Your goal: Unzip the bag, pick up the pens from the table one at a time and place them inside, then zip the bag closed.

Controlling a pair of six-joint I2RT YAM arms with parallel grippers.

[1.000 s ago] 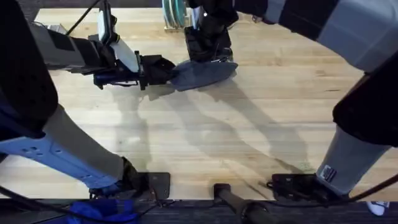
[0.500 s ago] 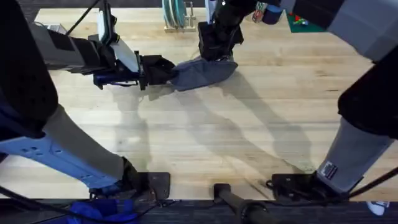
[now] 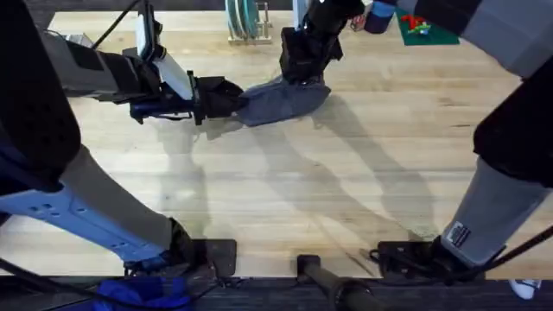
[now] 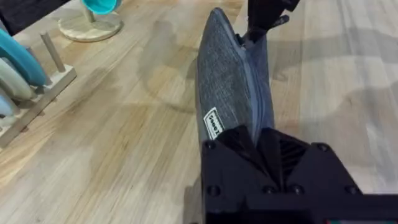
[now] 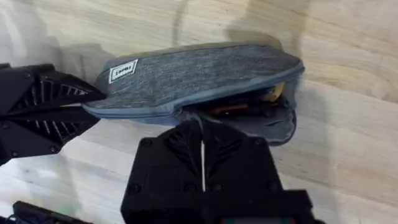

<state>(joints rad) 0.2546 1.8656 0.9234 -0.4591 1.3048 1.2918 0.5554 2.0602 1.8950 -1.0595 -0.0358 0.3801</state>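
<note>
The blue-grey bag (image 3: 281,99) lies at the back middle of the table (image 3: 346,199). My left gripper (image 3: 226,97) is shut on its left end, and its black fingers (image 4: 261,146) clamp the fabric beside a small white label. My right gripper (image 3: 307,62) stands over the right part of the bag, its fingers (image 5: 202,143) shut on the zipper line. Left of those fingers the zipper is closed; to their right the bag (image 5: 199,78) gapes open. Pens (image 5: 245,111) show as dark thin shapes inside that gap.
A wooden rack with teal plates (image 3: 244,19) stands just behind the bag, and its pegs (image 4: 53,53) come close to the right arm. A green mat (image 3: 428,30) and a blue cup (image 3: 380,17) sit at the back right. Bare wood lies in front of the bag.
My right gripper has shifted right and slightly back along the bag, and the bag's right end has stayed in place. The left gripper has held still.
</note>
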